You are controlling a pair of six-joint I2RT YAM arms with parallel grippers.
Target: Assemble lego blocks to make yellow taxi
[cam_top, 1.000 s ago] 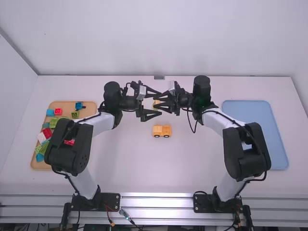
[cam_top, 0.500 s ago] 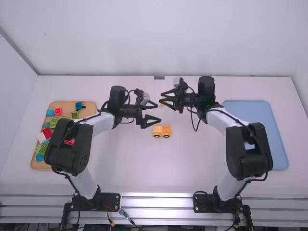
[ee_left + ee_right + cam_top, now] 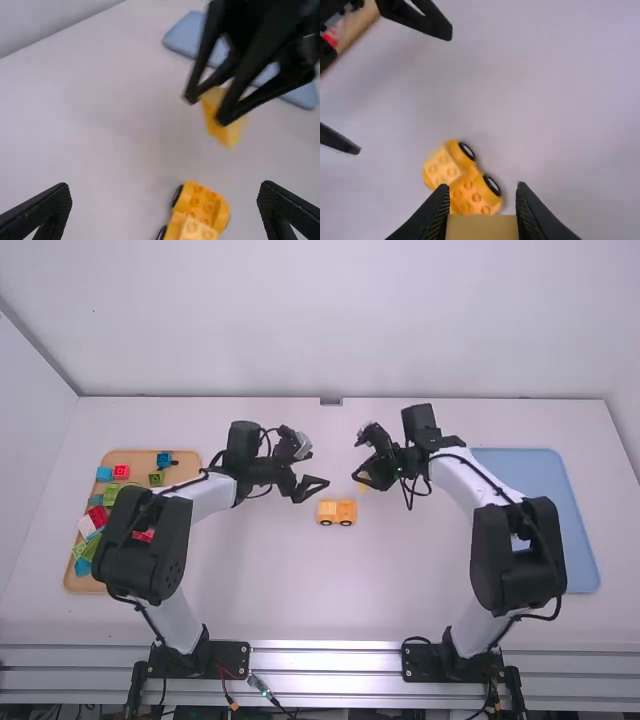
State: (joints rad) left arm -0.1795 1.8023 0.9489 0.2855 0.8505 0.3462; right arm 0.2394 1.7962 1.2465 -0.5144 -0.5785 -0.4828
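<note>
My left gripper (image 3: 318, 487) stands open in the high view, left of and beyond the yellow car body (image 3: 337, 513) on the table. Right of that body, my right gripper (image 3: 360, 477) is tilted downward with a yellow block (image 3: 364, 486) in its grip. Nothing lies between the spread fingers of the left gripper (image 3: 165, 212) in the left wrist view; the held block (image 3: 220, 120) hangs above the studded car body (image 3: 200, 205). In the right wrist view the right gripper (image 3: 481, 200) is shut on the block (image 3: 481, 227), and black wheels show on the body (image 3: 467, 182).
At the left, a tan tray (image 3: 75, 583) holds several red, green, blue and white blocks, partly under the left arm. A blue tray (image 3: 560, 540) lies at the right, partly behind the right arm.
From close together beyond the car body, the grippers have separated. The right one went right, then toward the camera and tilted down, carrying the block; the left one drew back slightly left and nearer.
</note>
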